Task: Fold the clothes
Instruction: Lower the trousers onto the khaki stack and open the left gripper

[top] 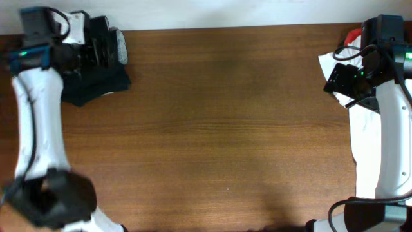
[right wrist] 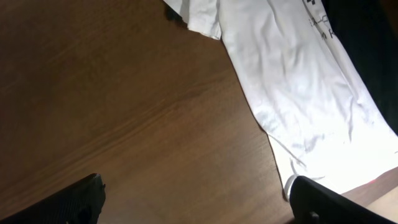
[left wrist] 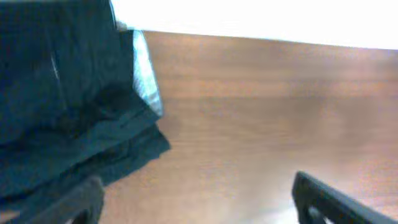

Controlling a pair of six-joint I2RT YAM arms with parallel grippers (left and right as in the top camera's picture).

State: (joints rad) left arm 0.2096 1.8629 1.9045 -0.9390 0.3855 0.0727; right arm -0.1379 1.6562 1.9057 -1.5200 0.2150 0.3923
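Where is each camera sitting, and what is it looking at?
Overhead: above the table, looking straight down; left arm and right arm show.
Left wrist: on the left arm, facing the black clothes; left fingers show below.
Right wrist: on the right arm, facing the white T-shirt; right fingers below.
Shared: overhead also sees both garments.

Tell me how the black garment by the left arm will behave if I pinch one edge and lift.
Likely floppy: the black garment lies in soft creased layers, so a pinched edge should drape and unfold. Probably light; the fabric looks thin. Pushed on the smooth wooden table, it would probably bunch rather than slide whole.
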